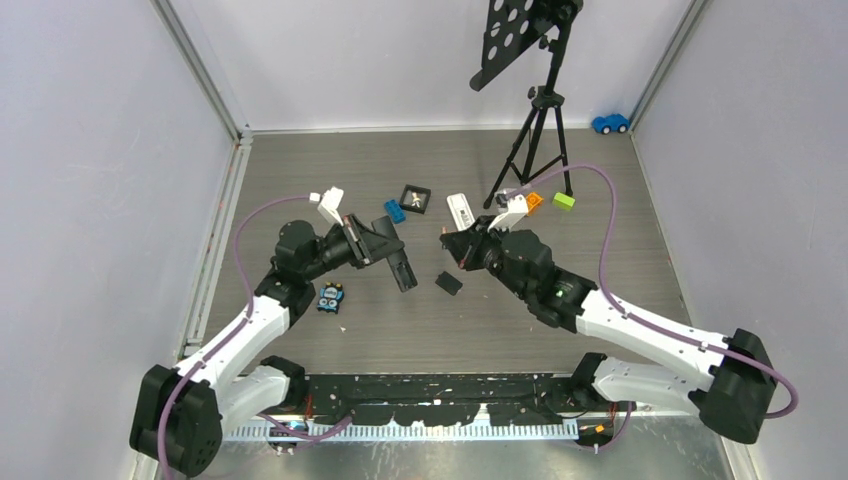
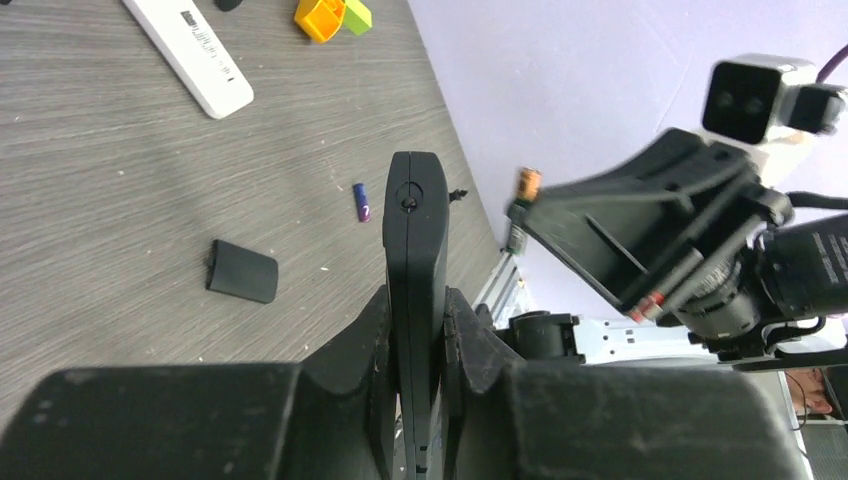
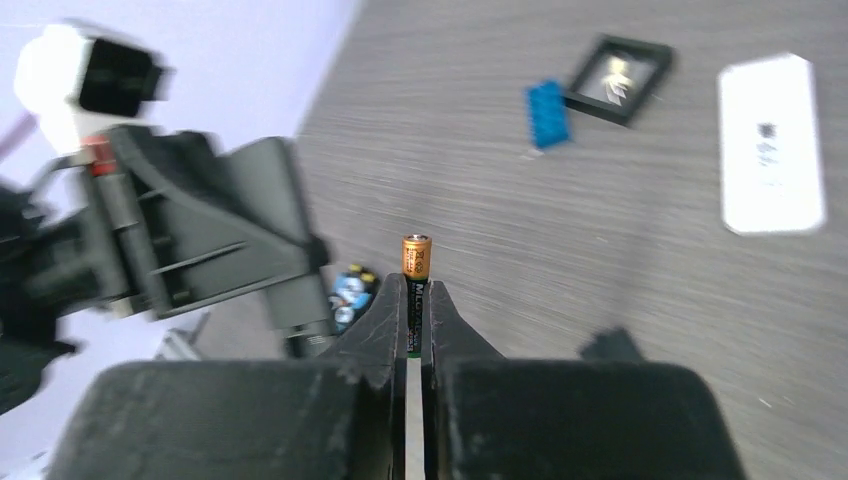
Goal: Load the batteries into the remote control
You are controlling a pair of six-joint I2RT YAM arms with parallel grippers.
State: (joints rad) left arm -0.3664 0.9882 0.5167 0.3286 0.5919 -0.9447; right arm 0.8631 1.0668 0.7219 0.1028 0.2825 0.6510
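My left gripper [image 1: 385, 250] is shut on a black remote control [image 1: 400, 268] and holds it above the table; in the left wrist view the remote [image 2: 415, 220] stands edge-on between the fingers [image 2: 365, 340]. My right gripper [image 1: 456, 242] is shut on a battery [image 3: 416, 258] with an orange tip and a dark body, held off the table a short way from the remote. The battery also shows in the left wrist view [image 2: 527, 184]. A purple-blue battery [image 2: 361, 202] lies on the table. A black battery cover [image 1: 449, 283] lies between the arms.
A white remote [image 1: 459, 210], a blue brick [image 1: 394, 211] and a black picture frame [image 1: 415, 197] lie behind the grippers. Orange [image 1: 534, 200] and green [image 1: 563, 201] bricks sit by a tripod [image 1: 535, 140]. A small blue object [image 1: 331, 298] lies by the left arm.
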